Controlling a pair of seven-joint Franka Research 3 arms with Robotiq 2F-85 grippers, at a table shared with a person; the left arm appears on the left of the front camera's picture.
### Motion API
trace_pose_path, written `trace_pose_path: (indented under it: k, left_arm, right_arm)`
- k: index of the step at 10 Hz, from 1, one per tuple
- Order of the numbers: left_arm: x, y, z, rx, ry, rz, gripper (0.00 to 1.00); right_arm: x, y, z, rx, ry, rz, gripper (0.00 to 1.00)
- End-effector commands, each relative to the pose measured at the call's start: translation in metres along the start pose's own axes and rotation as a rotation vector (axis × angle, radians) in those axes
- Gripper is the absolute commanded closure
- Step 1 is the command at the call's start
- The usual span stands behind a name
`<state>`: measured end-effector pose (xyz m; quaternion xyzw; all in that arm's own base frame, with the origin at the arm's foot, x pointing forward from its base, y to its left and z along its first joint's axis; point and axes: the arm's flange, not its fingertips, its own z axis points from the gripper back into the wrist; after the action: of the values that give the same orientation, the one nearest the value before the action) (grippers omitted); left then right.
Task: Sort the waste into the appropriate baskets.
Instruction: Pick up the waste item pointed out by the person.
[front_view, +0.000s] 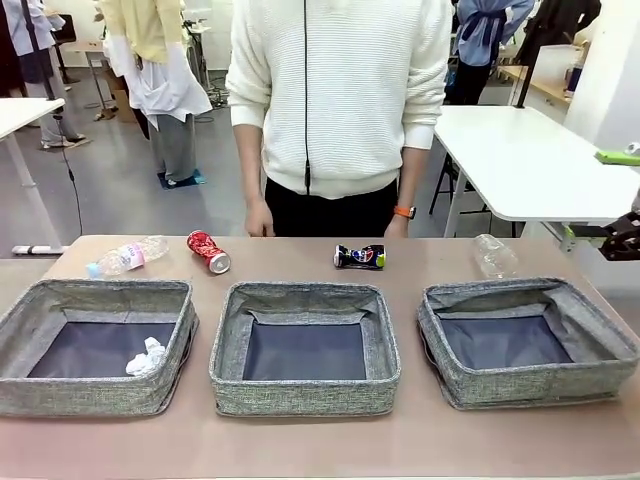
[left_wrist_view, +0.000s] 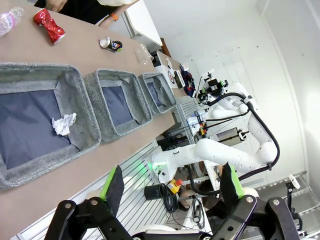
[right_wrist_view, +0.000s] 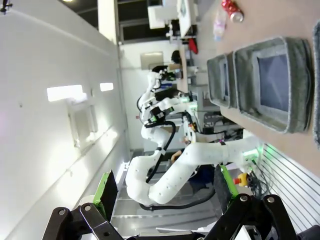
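Table (front_view: 300, 440): a brown top. Three baskets stand in a row on the robot's side, and loose waste lies in a line behind them, toward the person.
Left basket (front_view: 95, 290): grey woven walls and dark lining. It holds the paper ball.
Paper ball (front_view: 147, 357): small, white and crumpled. It rests on the lining of the left basket near its front right corner.
Middle basket (front_view: 305, 292): just beside the left basket. Its dark lining shows across the whole floor.
Right basket (front_view: 520, 290): set a little apart from the middle basket and turned slightly. Its floor shows dark lining.
Bottle (front_view: 127, 257): clear with a pink label. It lies on its side on the table behind the middle of the left basket's far wall, blue cap toward the picture's left.
Red can (front_view: 208, 251): dented and lying on its side, near the bottle but not touching it, behind the left basket's far right corner.
Dark blue can (front_view: 360, 257): lying on its side on the table behind the middle basket's far right corner.
Cup (front_view: 494, 256): clear plastic, lying on its side on the table just behind the right basket's far wall.
Person (front_view: 340, 100): stands at the far edge in a white top, hands low by the table's edge and touching none of the waste.
Left gripper (left_wrist_view: 172, 172): jaws spread wide with nothing between the green pads (left_wrist_view: 106, 189). It is well apart from the baskets.
Right gripper (right_wrist_view: 164, 175): jaws spread wide and holding nothing, well apart from the baskets.
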<state>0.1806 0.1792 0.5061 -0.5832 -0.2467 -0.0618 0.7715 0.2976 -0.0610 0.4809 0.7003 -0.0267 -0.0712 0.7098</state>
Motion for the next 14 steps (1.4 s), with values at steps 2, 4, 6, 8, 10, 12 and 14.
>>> trace_pose_path:
  k: [2, 4, 6, 8, 10, 12, 14]
  left_arm:
    - [0.001, -0.003, 0.0, -0.018, -0.01, -0.021, 0.0]
    - [0.001, -0.003, 0.0, -0.018, -0.01, -0.021, 0.0]
    - [0.001, -0.003, 0.0, -0.018, -0.01, -0.021, 0.0]
    - [0.001, -0.003, 0.0, -0.018, -0.01, -0.021, 0.0]
    - [0.0, 0.0, 0.0, 0.0, 0.0, 0.0, 0.0]
    - [0.046, -0.032, -0.076, 0.295, 0.201, -0.088, 0.0]
    - [0.084, -0.056, -0.184, 0.521, 0.373, -0.185, 0.0]
  right_arm:
    - [0.002, 0.002, 0.003, 0.021, 0.005, 0.029, 0.0]
    - [0.002, 0.002, 0.003, 0.021, 0.005, 0.029, 0.0]
    - [0.002, 0.002, 0.003, 0.021, 0.005, 0.029, 0.0]
    - [0.002, 0.002, 0.003, 0.021, 0.005, 0.029, 0.0]
    - [0.002, 0.002, 0.003, 0.021, 0.005, 0.029, 0.0]
    - [0.002, 0.002, 0.003, 0.021, 0.005, 0.029, 0.0]
    - [0.002, 0.002, 0.003, 0.021, 0.005, 0.029, 0.0]
